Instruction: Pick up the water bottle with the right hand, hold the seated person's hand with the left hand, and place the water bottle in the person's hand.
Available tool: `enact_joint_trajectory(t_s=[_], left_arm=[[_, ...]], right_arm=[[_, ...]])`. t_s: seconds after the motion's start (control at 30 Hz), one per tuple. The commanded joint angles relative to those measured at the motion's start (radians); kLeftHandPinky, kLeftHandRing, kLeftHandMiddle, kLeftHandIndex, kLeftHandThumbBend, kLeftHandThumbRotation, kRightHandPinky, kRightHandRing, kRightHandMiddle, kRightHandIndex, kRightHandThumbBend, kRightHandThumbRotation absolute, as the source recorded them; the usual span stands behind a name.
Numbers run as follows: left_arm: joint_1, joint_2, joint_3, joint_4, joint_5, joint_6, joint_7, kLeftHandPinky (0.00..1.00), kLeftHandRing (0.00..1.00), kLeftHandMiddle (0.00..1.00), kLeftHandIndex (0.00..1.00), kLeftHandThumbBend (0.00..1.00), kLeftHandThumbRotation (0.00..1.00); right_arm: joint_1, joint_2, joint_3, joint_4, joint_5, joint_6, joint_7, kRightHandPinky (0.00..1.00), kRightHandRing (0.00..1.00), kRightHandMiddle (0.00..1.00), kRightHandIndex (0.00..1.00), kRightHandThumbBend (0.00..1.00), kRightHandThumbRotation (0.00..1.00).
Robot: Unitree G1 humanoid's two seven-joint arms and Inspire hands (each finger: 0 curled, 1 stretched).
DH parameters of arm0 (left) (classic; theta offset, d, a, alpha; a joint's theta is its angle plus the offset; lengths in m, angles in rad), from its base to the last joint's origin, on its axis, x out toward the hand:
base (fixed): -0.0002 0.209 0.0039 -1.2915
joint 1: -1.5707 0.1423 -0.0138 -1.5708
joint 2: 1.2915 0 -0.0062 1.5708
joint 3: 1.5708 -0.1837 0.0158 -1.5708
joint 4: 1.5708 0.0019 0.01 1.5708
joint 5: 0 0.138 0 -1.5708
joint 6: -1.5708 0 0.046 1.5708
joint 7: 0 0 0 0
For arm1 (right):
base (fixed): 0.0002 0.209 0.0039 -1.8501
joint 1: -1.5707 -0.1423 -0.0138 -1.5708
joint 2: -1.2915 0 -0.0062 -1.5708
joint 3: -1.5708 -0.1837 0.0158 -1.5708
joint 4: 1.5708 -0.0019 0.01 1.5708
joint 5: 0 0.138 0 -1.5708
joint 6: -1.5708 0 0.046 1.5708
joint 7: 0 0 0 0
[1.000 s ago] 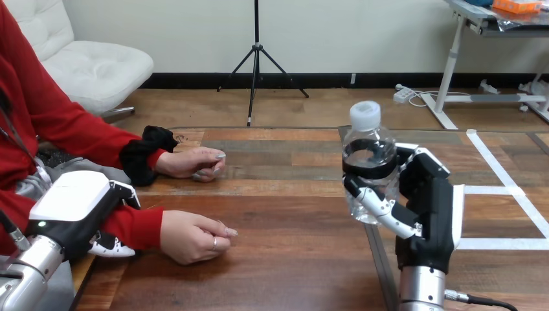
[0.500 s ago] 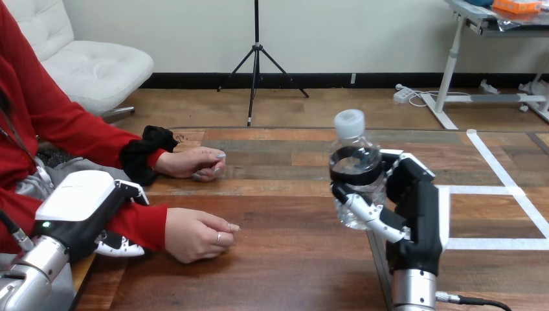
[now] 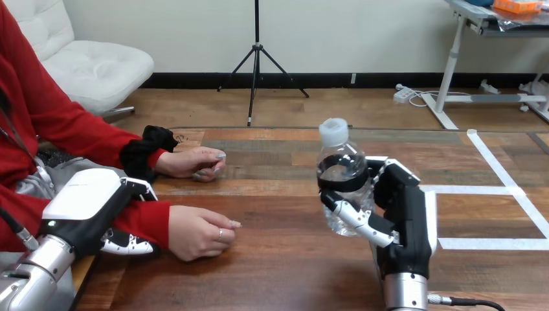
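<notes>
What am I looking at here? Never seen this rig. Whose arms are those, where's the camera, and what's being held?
This is a single view from a camera on a humanoid robot's head, looking forward and down across a wooden table. The two machine arms coming in from the bottom edge are the robot's own.

The right robot hand has its fingers curled round a clear water bottle, cap up.

The left robot hand is at the red sleeve of a person seated at the left, close to the wrist. I cannot tell whether it grips the arm.

Both of the person's hands rest on the table: the nearer hand and the farther hand.
</notes>
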Motion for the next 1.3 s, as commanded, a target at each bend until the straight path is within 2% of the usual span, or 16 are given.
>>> enact_joint_trajectory(t_s=[0.0, 0.37, 0.57, 0.77, 1.27], left_arm=[[-0.056, -0.026, 0.031, -0.069, -0.031, -0.047, 0.005, 0.37, 0.44, 0.52, 0.53, 0.72, 0.22], [-0.065, -0.031, 0.031, -0.09, -0.028, -0.072, 0.016, 0.34, 0.42, 0.5, 0.53, 0.72, 0.24], [-0.071, -0.038, 0.036, -0.099, -0.035, -0.094, 0.01, 0.32, 0.41, 0.5, 0.52, 0.71, 0.23], [-0.076, -0.04, 0.038, -0.115, -0.038, -0.101, -0.003, 0.31, 0.4, 0.49, 0.52, 0.71, 0.24], [-0.092, -0.042, 0.036, -0.165, -0.023, -0.129, 0.014, 0.3, 0.38, 0.48, 0.51, 0.7, 0.24]], right_arm=[[-0.106, 0.088, 0.005, -0.006, -0.003, -0.006, -0.017, 0.36, 0.41, 0.47, 0.47, 0.74, 0.0], [-0.114, 0.091, 0.022, 0.013, -0.013, 0.0, -0.026, 0.37, 0.42, 0.47, 0.47, 0.74, 0.0], [-0.112, 0.094, 0.03, 0.015, -0.021, 0.016, -0.031, 0.37, 0.42, 0.48, 0.47, 0.73, 0.0], [-0.115, 0.095, 0.037, 0.032, -0.021, 0.006, -0.028, 0.37, 0.42, 0.48, 0.47, 0.74, 0.0], [-0.124, 0.091, 0.058, 0.061, -0.088, -0.011, -0.104, 0.37, 0.42, 0.47, 0.47, 0.76, 0.0]])
